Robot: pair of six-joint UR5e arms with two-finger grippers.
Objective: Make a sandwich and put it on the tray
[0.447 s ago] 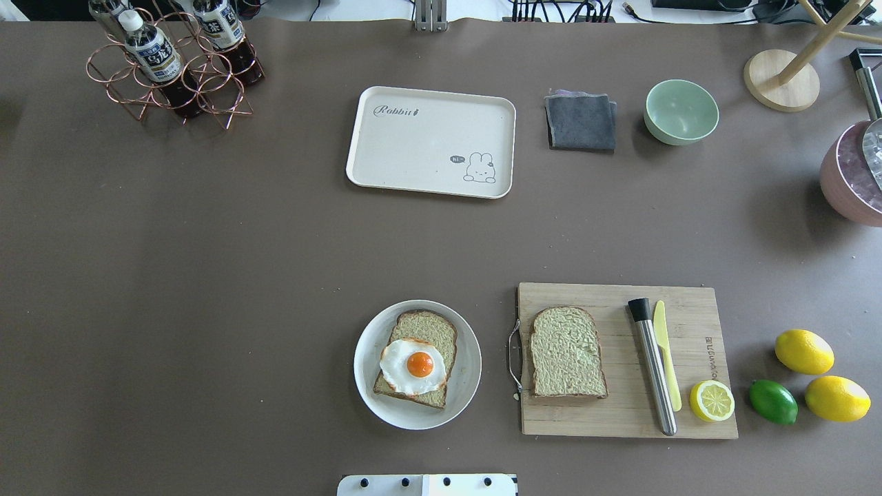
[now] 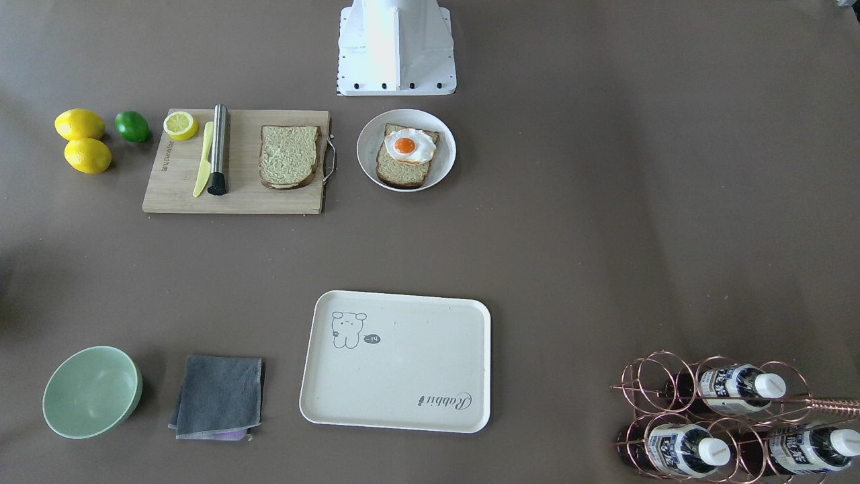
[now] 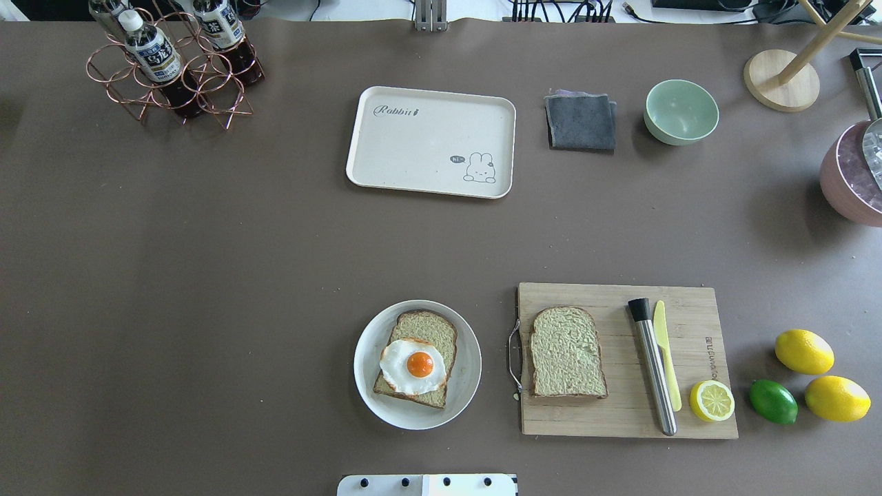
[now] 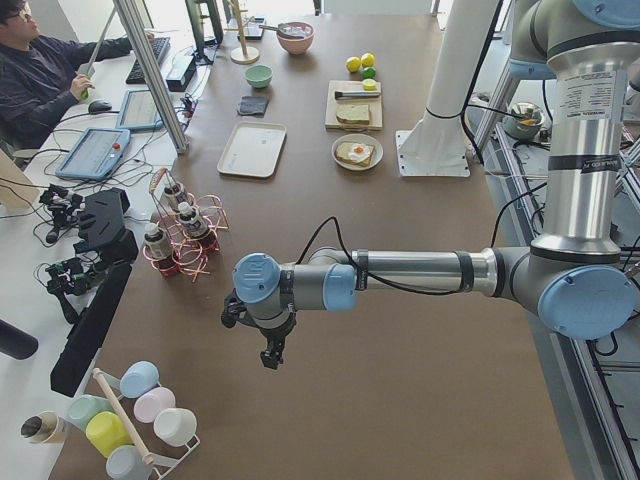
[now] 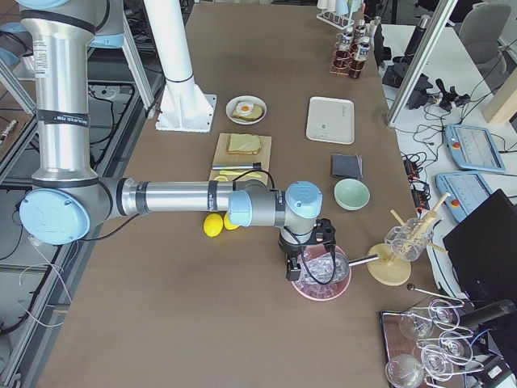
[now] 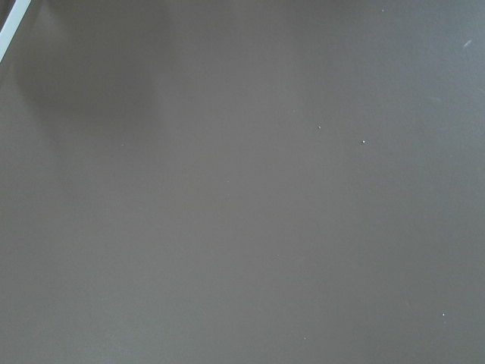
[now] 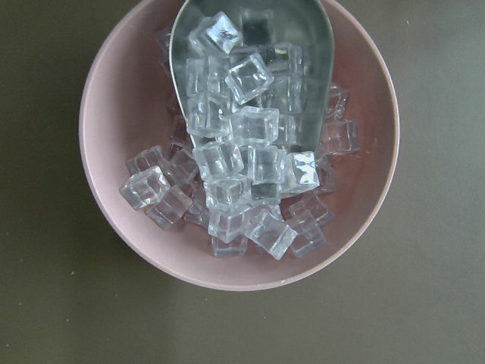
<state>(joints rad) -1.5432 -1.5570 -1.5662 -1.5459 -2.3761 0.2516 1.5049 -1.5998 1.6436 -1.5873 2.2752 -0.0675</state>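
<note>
One slice of greenish-tan bread (image 3: 428, 327) lies on a round white plate (image 3: 468, 372) with a fried egg (image 3: 412, 365) on top. The second slice (image 3: 566, 353) lies bare on the wooden cutting board (image 3: 620, 413). The cream tray (image 3: 420, 148) sits at the far middle of the table with nothing on it. My left gripper (image 4: 269, 353) hangs over bare table far to the left, past the bottle rack. My right gripper (image 5: 311, 260) hangs over a pink bowl of ice far to the right. Both show only in side views, so I cannot tell whether they are open or shut.
On the board lie a steel rod (image 3: 653, 365), a yellow knife (image 3: 665, 358) and a lemon half (image 3: 712, 401). Two lemons (image 3: 803, 351) and a lime (image 3: 773, 401) sit to its right. A grey cloth (image 3: 581, 122), green bowl (image 3: 681, 111), bottle rack (image 3: 172, 65) and pink ice bowl (image 7: 242, 144) stand around the table.
</note>
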